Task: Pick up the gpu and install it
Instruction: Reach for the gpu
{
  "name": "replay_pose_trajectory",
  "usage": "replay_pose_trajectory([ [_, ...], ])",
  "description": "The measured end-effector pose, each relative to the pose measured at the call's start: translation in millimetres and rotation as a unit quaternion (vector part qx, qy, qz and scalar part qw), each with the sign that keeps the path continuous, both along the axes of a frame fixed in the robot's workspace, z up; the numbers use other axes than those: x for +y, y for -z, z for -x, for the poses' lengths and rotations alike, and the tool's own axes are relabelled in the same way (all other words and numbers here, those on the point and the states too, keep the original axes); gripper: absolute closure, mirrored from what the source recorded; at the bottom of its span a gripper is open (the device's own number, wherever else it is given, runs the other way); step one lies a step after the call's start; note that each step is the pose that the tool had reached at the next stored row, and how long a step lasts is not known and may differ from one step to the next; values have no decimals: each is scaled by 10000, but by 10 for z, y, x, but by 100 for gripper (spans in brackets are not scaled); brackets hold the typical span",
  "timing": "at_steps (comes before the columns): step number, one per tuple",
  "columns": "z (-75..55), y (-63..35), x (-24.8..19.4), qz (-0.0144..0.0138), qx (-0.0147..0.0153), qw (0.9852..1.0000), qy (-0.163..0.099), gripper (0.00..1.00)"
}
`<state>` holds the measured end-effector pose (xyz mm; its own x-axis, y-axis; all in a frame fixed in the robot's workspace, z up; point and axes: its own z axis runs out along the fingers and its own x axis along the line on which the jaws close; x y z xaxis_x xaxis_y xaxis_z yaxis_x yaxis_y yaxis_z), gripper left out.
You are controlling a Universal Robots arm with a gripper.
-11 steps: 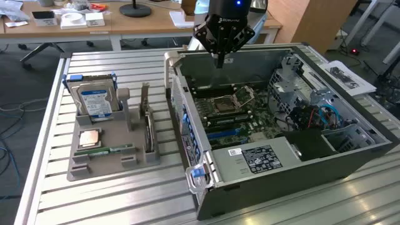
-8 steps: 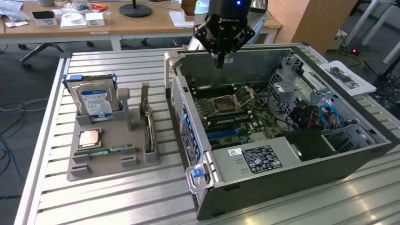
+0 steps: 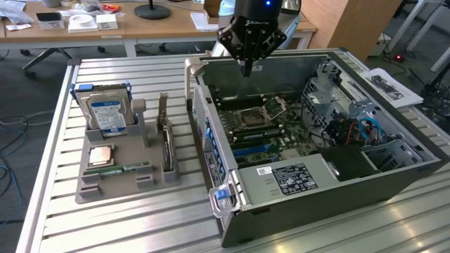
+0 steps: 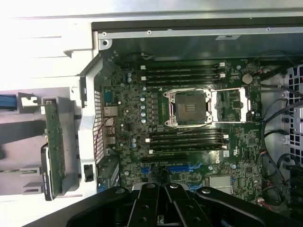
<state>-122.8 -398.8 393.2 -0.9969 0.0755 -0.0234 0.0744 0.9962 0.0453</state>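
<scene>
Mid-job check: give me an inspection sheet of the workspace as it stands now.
Surface: slatted metal table carrying an open computer case and a grey parts holder.
Job's things: gpu stands on edge in the holder, not picked up; motherboard exposed.
Clutter: hard drive, CPU and RAM stick in the holder.
Grippers: gripper shut, nothing in it, above the open case.
Cables: blue and red cables inside the case.
Surroundings: desks behind; printed sheet beside the case.
</scene>
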Motion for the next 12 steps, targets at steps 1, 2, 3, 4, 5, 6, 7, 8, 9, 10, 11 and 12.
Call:
replay_pose_trajectory([
  [1,5,0,0,0,0,10000,0,89],
  [2,12,-1,0,1,1,10000,-1,89],
  [3,20,-1,0,1,1,10000,-1,89],
  [4,31,0,0,1,1,10000,-1,89],
  [5,40,0,0,1,1,10000,-1,89],
  [6,48,1,0,1,1,10000,-1,89],
  [7,56,1,0,1,1,10000,-1,89],
  [8,63,1,0,1,1,10000,-1,89],
  [9,71,1,0,1,1,10000,-1,89],
  [10,77,2,0,1,1,10000,-1,89],
  [11,84,2,0,1,0,10000,-1,89],
  [12,92,3,0,1,1,10000,-1,89],
])
